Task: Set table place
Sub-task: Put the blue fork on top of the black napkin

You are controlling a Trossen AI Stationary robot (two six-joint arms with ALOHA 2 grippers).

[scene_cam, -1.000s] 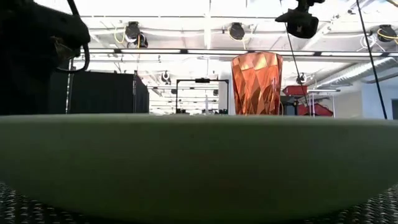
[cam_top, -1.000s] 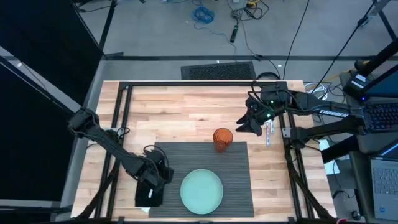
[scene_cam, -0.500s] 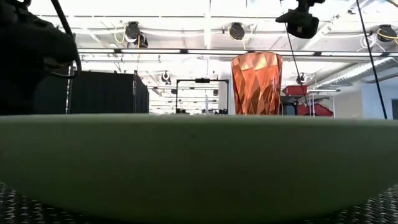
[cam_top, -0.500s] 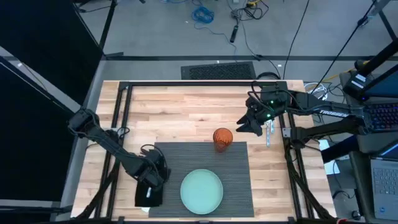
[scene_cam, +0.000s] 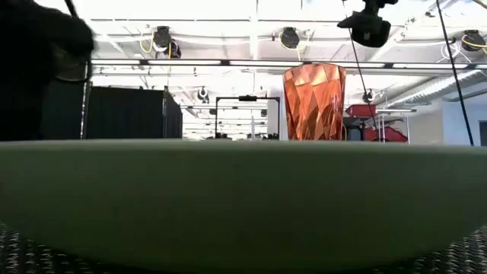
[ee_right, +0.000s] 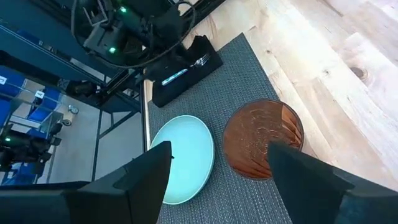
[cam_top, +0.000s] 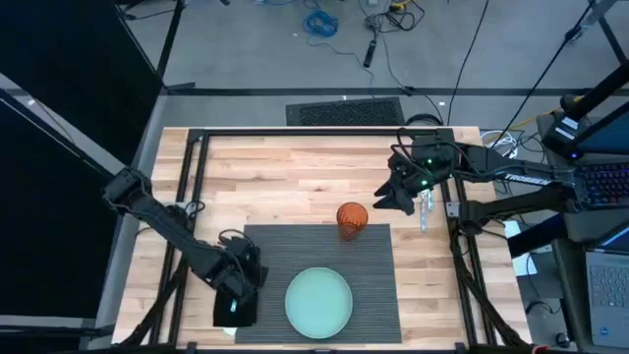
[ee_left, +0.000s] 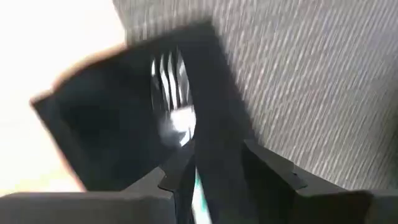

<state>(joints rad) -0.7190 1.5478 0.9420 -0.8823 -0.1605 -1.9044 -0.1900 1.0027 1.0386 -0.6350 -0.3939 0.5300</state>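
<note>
Left claw (cam_top: 236, 307) is hovering over the black napkin (ee_left: 106, 130) and fork (ee_left: 173, 106), at the placemat's left edge; I cannot tell its opening. Right claw (ee_right: 217, 186) is gaping apart, empty, to the right of the cup (ee_right: 262, 138).

Robotics lab: floor cables (cam_top: 320, 22), overhead lighting rigs (scene_cam: 289, 36).

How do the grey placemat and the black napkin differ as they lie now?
The placemat is grey, ribbed and far larger; the napkin is plain black and small. The placemat carries the green plate and orange cup; the napkin carries a fork. The left gripper sits over the napkin, the right gripper beyond the placemat. Both lie flat on the wooden table.
</note>
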